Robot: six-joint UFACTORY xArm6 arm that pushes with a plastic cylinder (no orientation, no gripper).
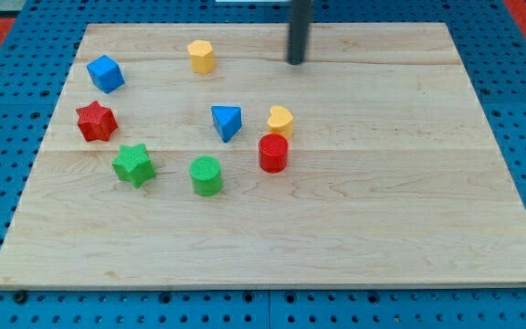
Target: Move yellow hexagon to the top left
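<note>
My tip (297, 62), a bare dark rod with nothing to grasp, rests on the wooden board (409, 183) to the right of the yellow hexagon (201, 56), a squat six-sided block standing upright, well apart.

The wooden table (409, 183) carries eight blocks. My tip (297, 62) stands near the top edge, right of the yellow hexagon (201, 56) and well apart from it. The blue cube (105, 74) sits toward the top left corner, with the red star (96, 122) below it near the left edge. The green star (134, 164) and green cylinder (206, 175) lie toward the bottom. The blue triangle (227, 122), yellow heart (280, 121) and red cylinder (273, 153) cluster centrally; the heart and red cylinder are touching or nearly so.
</note>
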